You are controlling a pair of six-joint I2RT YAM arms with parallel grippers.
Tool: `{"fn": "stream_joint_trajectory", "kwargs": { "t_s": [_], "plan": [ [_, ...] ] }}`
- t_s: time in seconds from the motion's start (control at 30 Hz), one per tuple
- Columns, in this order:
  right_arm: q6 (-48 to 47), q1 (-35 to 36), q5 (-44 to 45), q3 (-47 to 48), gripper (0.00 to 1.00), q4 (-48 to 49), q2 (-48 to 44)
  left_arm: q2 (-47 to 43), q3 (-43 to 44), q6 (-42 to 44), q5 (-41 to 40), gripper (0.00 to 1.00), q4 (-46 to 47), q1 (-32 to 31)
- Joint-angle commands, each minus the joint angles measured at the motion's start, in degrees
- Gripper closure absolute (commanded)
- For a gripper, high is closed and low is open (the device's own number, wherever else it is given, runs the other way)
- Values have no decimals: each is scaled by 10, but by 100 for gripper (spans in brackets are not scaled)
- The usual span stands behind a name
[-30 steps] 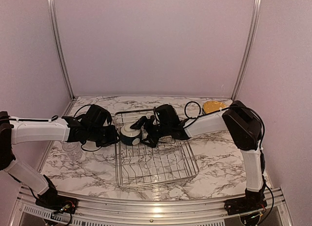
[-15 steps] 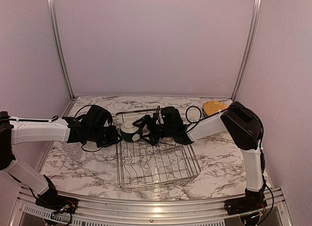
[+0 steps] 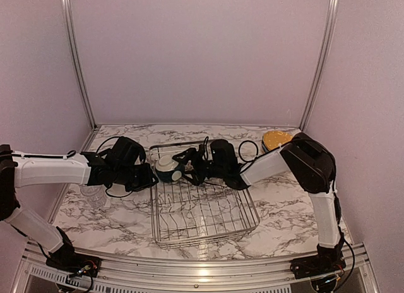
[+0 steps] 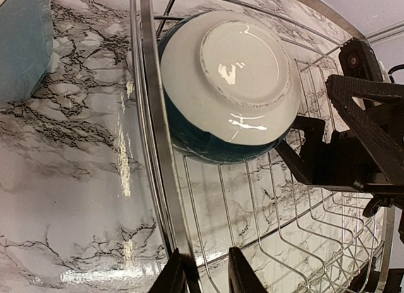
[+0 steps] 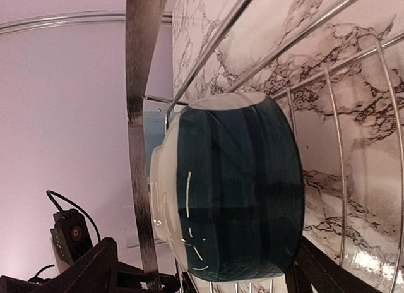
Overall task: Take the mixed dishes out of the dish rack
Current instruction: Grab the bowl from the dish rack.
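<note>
Blind spots, three views.
You see the left gripper only as two finger stubs cropped at the bottom edge; the right gripper likewise. The right elbow hides part of the yellow plate; the left arm covers a clear glass. Whether the right fingers touch the bowl, can't tell.

The silver wire dish rack sits flat on the marble worktop, its left rim pinched in the left claw. A dark-teal-and-white bowl lies bottom-up in the rack's far left corner, just beyond that claw and at the tips of the right claw's spread fingers. A yellow plate lies well off behind the right claw.
</note>
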Motion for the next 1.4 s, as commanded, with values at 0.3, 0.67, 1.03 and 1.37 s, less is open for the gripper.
{"fn": "stream_joint_trajectory", "kwargs": {
  "t_s": [0.3, 0.67, 1.03, 1.37],
  "plan": [
    [46, 1, -5, 25, 21, 154, 41, -1, -2, -2, 14, 76, 17, -10],
    [76, 2, -15, 47, 46, 204, 75, -5, -2, -1, -1, 76, 16, -10],
    [85, 3, -22, 75, 68, 182, 91, -6, -2, 3, -11, 76, 11, -9],
    [76, 4, -29, 115, 97, 151, 83, -10, -5, 3, -24, 76, 7, -10]
  ]
}}
